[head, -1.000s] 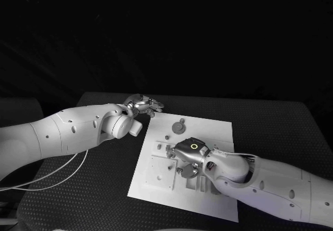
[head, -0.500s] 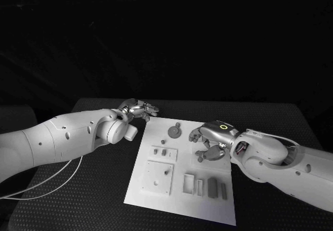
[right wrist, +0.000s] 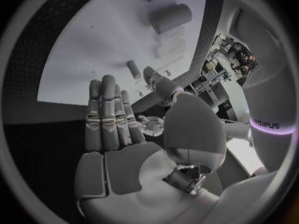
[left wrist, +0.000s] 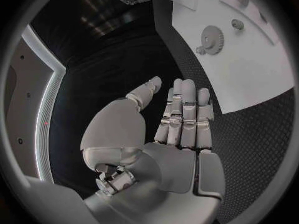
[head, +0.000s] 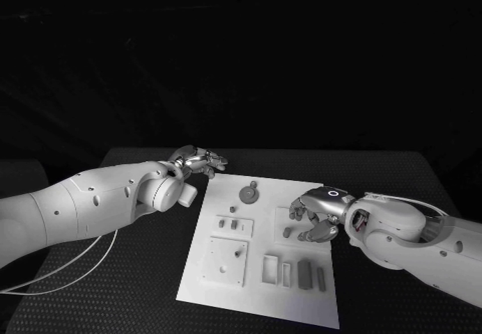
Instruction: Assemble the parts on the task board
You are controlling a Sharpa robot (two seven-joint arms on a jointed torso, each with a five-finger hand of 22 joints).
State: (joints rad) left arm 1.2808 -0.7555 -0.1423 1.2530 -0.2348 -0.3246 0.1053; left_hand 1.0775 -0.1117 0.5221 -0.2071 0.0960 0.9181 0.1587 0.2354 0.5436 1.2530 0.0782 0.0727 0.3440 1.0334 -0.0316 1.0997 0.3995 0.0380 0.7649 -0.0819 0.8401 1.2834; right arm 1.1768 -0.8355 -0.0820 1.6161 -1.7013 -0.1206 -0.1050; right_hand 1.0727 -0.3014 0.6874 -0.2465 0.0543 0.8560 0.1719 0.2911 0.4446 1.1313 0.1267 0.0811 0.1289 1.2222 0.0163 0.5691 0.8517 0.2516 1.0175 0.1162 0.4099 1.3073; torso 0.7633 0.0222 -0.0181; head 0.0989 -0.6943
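The table [head: 120, 278] carries the board [head: 256, 296] at its middle. My left hand [head: 198, 160] hovers off the board's far left corner, fingers straight, empty, I'd guess parked clear. My right hand [head: 313, 214] hangs over the right edge; it's empty. The gear [head: 248, 191] sits near the far edge.
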